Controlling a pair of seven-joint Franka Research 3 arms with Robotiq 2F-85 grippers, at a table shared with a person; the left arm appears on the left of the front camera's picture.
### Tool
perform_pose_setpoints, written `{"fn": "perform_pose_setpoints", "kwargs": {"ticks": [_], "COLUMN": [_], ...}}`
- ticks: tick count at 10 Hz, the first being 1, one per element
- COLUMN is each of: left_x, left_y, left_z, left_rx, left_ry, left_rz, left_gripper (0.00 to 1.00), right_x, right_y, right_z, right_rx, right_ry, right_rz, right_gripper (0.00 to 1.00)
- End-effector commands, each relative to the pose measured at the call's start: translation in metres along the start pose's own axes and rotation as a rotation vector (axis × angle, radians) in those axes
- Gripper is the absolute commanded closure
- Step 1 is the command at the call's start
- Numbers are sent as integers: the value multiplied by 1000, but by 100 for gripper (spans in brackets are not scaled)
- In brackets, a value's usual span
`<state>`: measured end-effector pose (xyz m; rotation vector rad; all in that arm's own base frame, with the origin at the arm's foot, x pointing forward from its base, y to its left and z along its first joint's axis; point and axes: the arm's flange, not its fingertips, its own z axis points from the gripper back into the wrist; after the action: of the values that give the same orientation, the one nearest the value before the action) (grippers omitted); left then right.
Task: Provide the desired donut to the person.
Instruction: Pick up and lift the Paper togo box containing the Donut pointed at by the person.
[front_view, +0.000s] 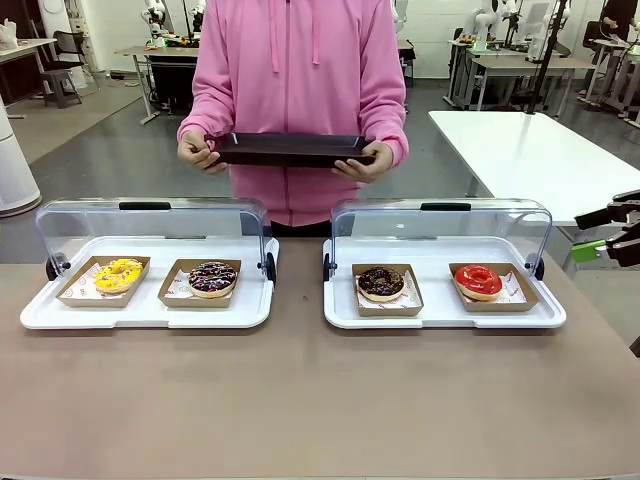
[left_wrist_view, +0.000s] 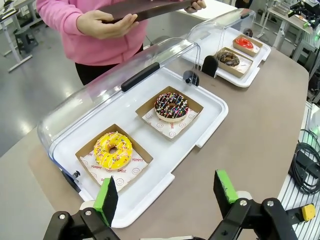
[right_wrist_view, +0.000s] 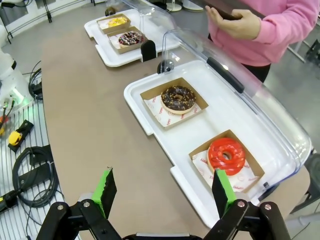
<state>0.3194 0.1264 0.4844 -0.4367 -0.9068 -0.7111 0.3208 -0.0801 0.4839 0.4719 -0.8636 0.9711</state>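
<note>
Donuts, four, each in its own shallow brown cardboard tray (right_wrist_view: 172, 103); no telling from the scene which one wanted.

Red-glazed ring donut (right_wrist_view: 226, 156) just beyond the right gripper (right_wrist_view: 163, 186), off to the side of one green pad, not between the fingers. Chocolate donut with nut crumbs (right_wrist_view: 178, 99) farther ahead on the same white plastic display tray (right_wrist_view: 142, 117), clear domed lid (right_wrist_view: 260, 105) swung back toward the person.

Yellow-iced donut with sprinkles (left_wrist_view: 113, 150) just ahead of the left gripper (left_wrist_view: 166, 192), close to one green pad. Dark chocolate donut with coloured sprinkles (left_wrist_view: 171, 106) farther on, in line with the gap between the fingers. Both on a second white display tray (left_wrist_view: 210, 125), lid likewise open.

Both grippers raised well above the near side of the brown tabletop (front_view: 300, 400) — fingers spread wide, nothing between them, nothing touched.

Person in a pink zip-up hoodie (front_view: 300, 70) at the far side, between the two display trays — flat dark rectangular tray (front_view: 290, 150) held level in both bare hands at waist height, well apart from every donut.
</note>
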Motion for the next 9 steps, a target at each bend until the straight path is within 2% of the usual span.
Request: {"fn": "perform_pose_setpoints", "kwargs": {"ticks": [1, 4, 5, 6, 9], "left_x": [-71, -76, -73, -3, -3], "left_y": [-95, -90, -92, 1, 1], "left_z": [-26, -24, -27, 5, 5], "left_rx": [10, 0, -53, 4, 4], "left_ry": [-36, -47, -50, -6, -6], "left_rz": [-31, -43, -114, -19, -19], "left_gripper": [0, 0, 0, 0, 0], "right_x": [-11, -9, -6, 2, 2], "right_y": [23, 23, 22, 1, 1], "right_z": [-9, -9, -12, 1, 1], "right_rx": [-7, -19, -31, -5, -5], "right_ry": [-29, -42, -62, -7, -7], "right_rz": [10, 5, -14, -1, -1], "right_gripper": [0, 0, 0, 0, 0]}}
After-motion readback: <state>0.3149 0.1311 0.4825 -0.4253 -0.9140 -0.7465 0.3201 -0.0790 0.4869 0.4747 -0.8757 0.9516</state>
